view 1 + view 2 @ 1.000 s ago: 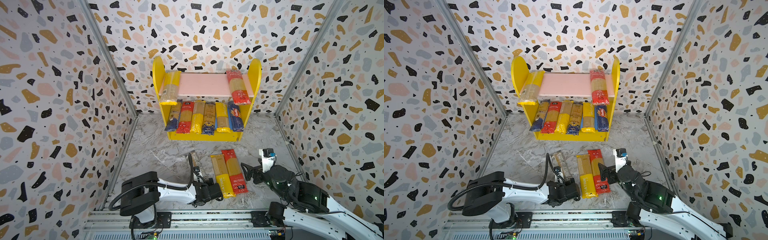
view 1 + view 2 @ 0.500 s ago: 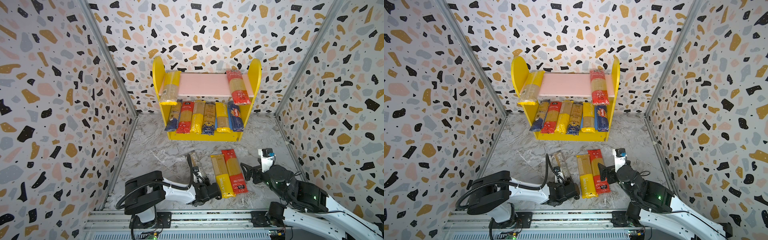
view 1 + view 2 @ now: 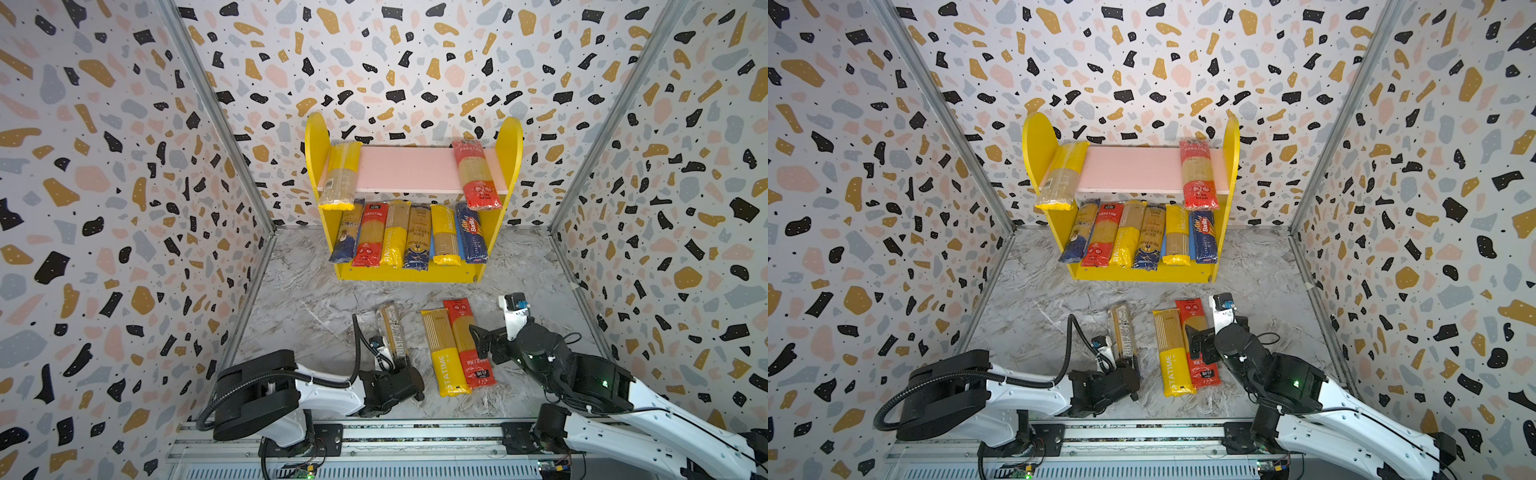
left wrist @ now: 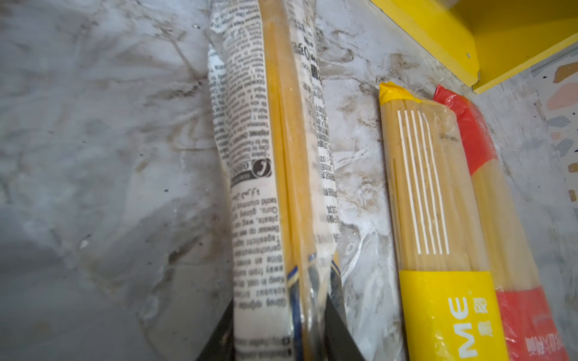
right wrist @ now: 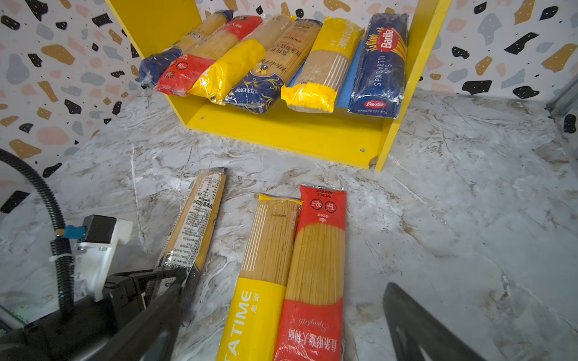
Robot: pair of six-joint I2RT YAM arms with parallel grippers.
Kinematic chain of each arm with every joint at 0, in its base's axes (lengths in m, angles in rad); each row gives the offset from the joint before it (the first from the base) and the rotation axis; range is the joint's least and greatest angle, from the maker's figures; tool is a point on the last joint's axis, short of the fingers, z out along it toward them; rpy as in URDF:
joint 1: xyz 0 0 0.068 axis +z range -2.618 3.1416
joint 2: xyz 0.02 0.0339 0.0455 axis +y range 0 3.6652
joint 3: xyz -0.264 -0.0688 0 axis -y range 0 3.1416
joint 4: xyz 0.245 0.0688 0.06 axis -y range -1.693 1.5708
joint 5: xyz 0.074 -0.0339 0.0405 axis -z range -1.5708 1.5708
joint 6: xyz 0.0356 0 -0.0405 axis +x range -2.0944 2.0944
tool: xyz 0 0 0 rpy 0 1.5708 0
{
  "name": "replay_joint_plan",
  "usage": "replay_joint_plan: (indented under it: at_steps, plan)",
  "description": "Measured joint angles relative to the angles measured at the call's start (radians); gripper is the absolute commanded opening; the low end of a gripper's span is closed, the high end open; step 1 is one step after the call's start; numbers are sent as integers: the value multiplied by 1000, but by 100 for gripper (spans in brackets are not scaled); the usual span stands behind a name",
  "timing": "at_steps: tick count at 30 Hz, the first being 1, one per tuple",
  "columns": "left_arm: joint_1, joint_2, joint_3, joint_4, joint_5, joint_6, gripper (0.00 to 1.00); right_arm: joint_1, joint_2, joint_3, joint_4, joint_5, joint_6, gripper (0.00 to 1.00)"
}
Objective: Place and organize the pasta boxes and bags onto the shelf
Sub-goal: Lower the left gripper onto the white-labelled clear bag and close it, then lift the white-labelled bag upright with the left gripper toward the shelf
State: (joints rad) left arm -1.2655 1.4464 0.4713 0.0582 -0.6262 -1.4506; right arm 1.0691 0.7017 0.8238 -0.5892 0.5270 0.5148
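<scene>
Eight packs [image 3: 473,174] lay on the shelf [image 3: 316,137]: two above, six below. Three lay on the worktop [image 3: 311,291]: left tool [image 4: 280,312] clamped the printed pack [image 3: 390,328]; right tool [image 5: 286,300], apart, hovered over the other two.

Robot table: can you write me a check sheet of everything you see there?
Surface: grey marbled table, no spills seen.
Job's things: shelf holds eight packs; white-label pack, yellow pack and red pack lie on the table.
Clutter: nothing seen.
End effectors: left end effector shut on the white-label pack; right end effector open over the yellow and red packs.
Cables: black hose loops along the left arm.
Surroundings: speckled walls on three sides.
</scene>
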Motion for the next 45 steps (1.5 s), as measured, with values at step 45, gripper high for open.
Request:
replay_joint_plan:
  at_steps: [45]
  plan:
    - [0,-688,229,-636,-39,700,0,0,227,293,96,-63,-30,99]
